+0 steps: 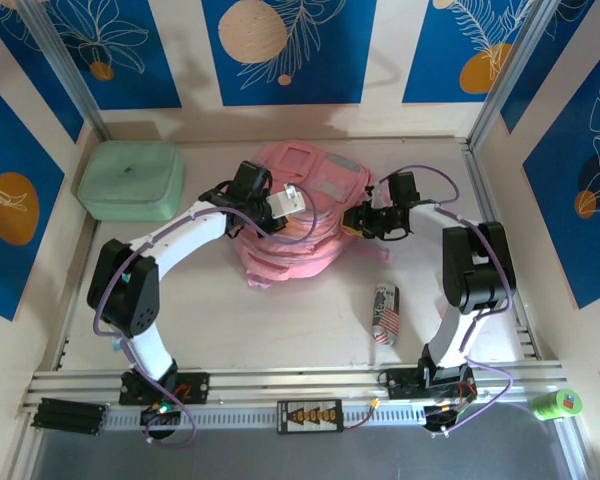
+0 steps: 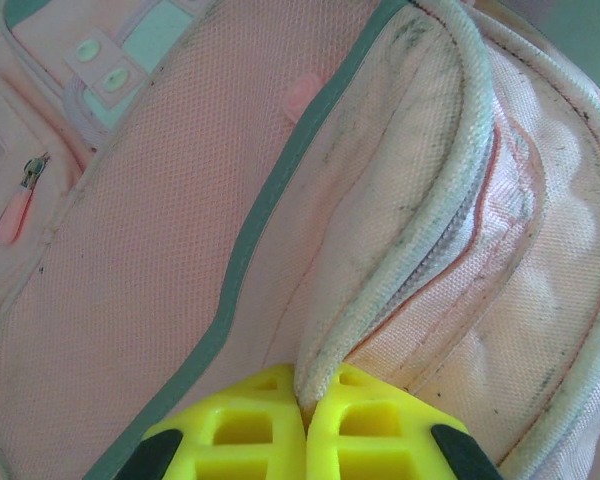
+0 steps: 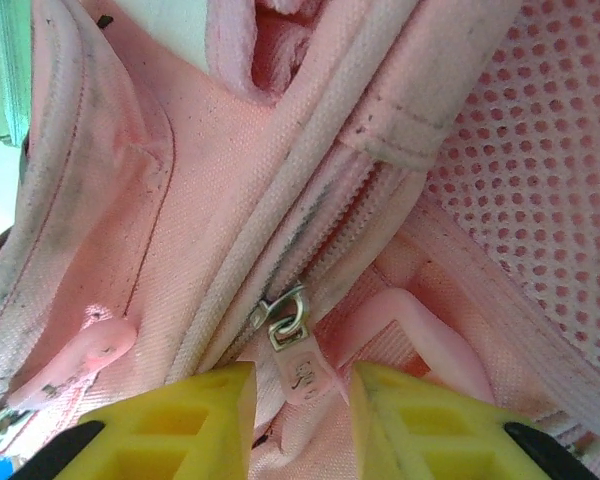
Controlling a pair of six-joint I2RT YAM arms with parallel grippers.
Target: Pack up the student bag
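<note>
Fingers of the left gripper (image 1: 298, 200) lie on top of the student bag (image 1: 310, 165) in the view from above, and the right gripper (image 1: 358, 222) reaches the bag's right side. At this range I cannot tell how either pair stands. The pink bag lies flat at the middle back of the table (image 1: 280, 320), between the two arms. A mint green case (image 1: 130, 180) sits well apart at the back left. A small can (image 1: 385, 313) with a stars-and-stripes print lies on its side in front of the bag, near the right arm.

From the left wrist, the yellow fingers (image 2: 245, 430) are pressed together on a grubby pale piped seam (image 2: 420, 250) of the bag, with its lower end pinched between them. A zip runs just beside the seam, and grey-green trim (image 2: 250, 230) borders the pocket panel to the left.

From the right wrist, the yellow fingers (image 3: 195, 415) stand a narrow way apart. A pink zip pull (image 3: 298, 372) hangs from its metal slider (image 3: 285, 320) in the gap, touching neither finger as far as I can tell. Pink mesh (image 3: 540, 150) covers the upper right.
</note>
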